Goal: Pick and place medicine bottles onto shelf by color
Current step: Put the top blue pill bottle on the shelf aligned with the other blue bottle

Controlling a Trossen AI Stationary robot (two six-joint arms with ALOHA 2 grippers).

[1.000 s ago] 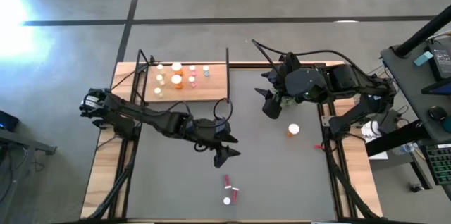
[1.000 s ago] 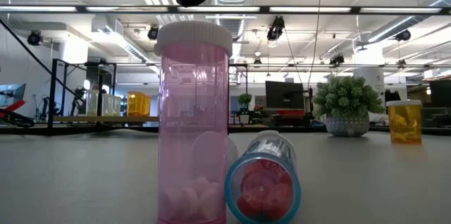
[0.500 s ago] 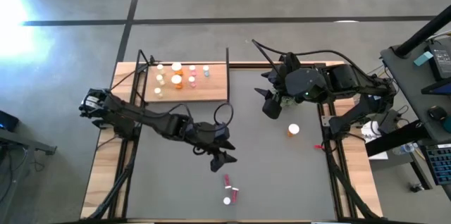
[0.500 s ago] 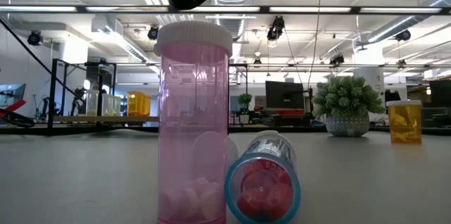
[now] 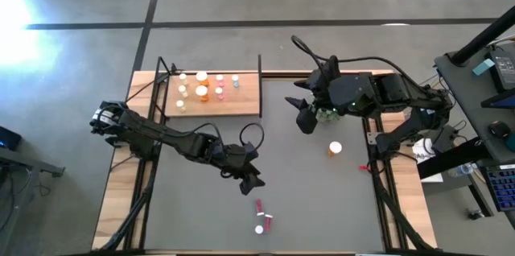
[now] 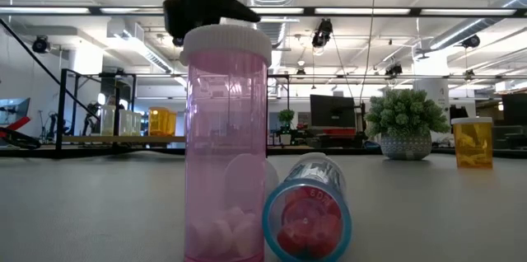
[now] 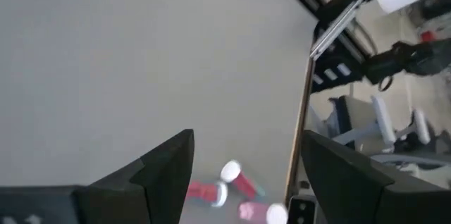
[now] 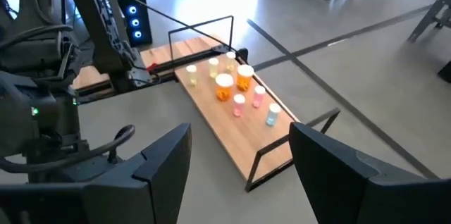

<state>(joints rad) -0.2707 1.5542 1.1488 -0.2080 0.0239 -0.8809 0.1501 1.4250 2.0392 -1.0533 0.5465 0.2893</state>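
Left gripper (image 5: 254,181) hangs with jaws spread over the mat, near the three pink bottles (image 5: 262,217), one upright and two lying. I'd drop straight over the upright one, pinch below the cap, and avoid nudging its neighbours. Right gripper (image 5: 304,121) waits spread-jawed near the orange bottle (image 5: 335,149); shelf (image 5: 211,95) is well apart.

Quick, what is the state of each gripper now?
Left gripper: open, holding nothing.
Right gripper: open, holding nothing.

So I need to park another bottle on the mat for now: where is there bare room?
Free: the grey mat left of the three pink bottles, and the stretch between them and the orange bottle. Crowded: the shelf, with its bottle cluster, and under the left gripper.
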